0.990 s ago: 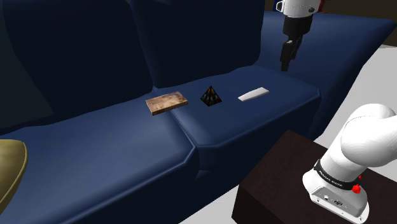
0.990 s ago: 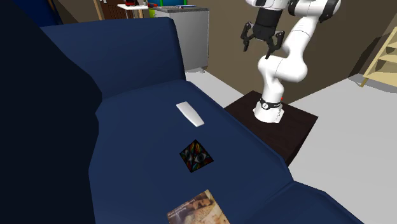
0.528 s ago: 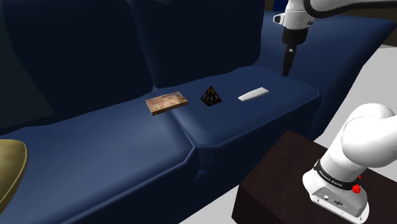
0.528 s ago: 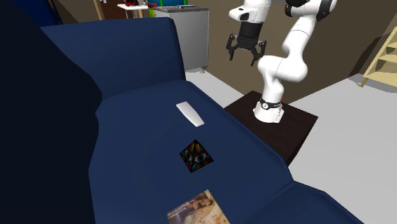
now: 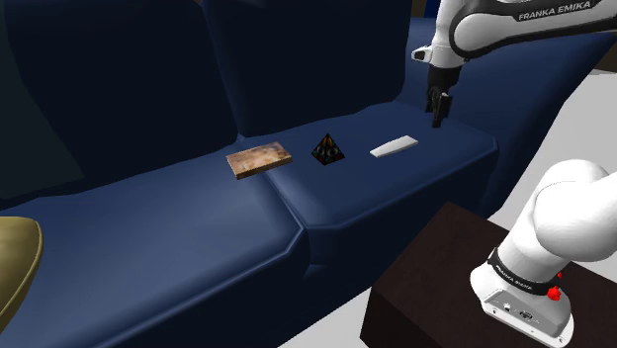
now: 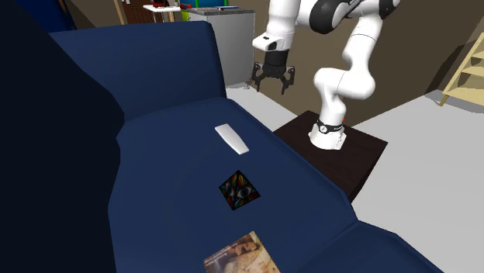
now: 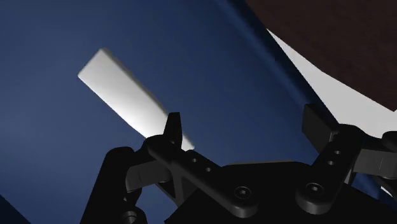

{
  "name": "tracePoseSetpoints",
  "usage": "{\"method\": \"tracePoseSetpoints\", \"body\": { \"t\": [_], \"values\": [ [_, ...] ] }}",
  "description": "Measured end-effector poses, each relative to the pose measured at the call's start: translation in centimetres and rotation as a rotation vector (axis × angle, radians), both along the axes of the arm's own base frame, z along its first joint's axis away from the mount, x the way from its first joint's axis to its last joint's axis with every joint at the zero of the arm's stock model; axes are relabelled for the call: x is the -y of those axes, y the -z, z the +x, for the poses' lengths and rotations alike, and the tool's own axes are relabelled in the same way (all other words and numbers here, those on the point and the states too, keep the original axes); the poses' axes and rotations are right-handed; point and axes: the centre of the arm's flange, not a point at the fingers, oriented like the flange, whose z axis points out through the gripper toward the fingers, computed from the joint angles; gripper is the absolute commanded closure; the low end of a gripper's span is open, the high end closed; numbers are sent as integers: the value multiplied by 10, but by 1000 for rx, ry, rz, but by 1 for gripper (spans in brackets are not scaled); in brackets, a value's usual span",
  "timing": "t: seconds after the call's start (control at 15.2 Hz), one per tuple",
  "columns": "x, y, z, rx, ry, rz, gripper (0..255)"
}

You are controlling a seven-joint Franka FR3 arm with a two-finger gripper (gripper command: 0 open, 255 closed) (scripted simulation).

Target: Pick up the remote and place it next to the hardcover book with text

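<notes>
nearest is the dark brown stand (image 5: 420, 272). the white arm (image 5: 559, 213) rises from it, bends high and reaches over toward the remote. the blue sofa (image 5: 198, 232) carries everything else.

the white remote (image 5: 395, 147) lies flat on the seat, near its front edge. beside the remote, on the side away from the stand, stands a small dark pyramid (image 5: 328, 150). past the pyramid the brown book (image 5: 259, 158) lies flat. the three make a row, none touching.

the black gripper (image 5: 436, 117) hangs above the seat, just off the end of the remote that faces away from the pyramid. it points down with its fingers spread wide and nothing between them.

in the wrist view one end of the remote is partly hidden behind a finger (image 7: 173, 127), and most of the remote lies outside that finger, with only its tip showing in the gap. in the second exterior view the book is cut off by the picture's edge, and its cover print cannot be read.

against half a second ago, the gripper has dropped lower and come closer to the remote. the remote, pyramid and book lie as they did.
</notes>
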Motion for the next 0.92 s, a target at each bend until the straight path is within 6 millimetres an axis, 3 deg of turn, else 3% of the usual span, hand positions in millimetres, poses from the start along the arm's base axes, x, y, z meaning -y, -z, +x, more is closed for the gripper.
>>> {"method": "tracePoseSetpoints", "body": {
  "t": [0.4, 0.92],
  "values": [
    [42, 54, 44, -12, -237, 32, 0],
    [77, 123, 115, -30, -557, 72, 0]
  ]
}}
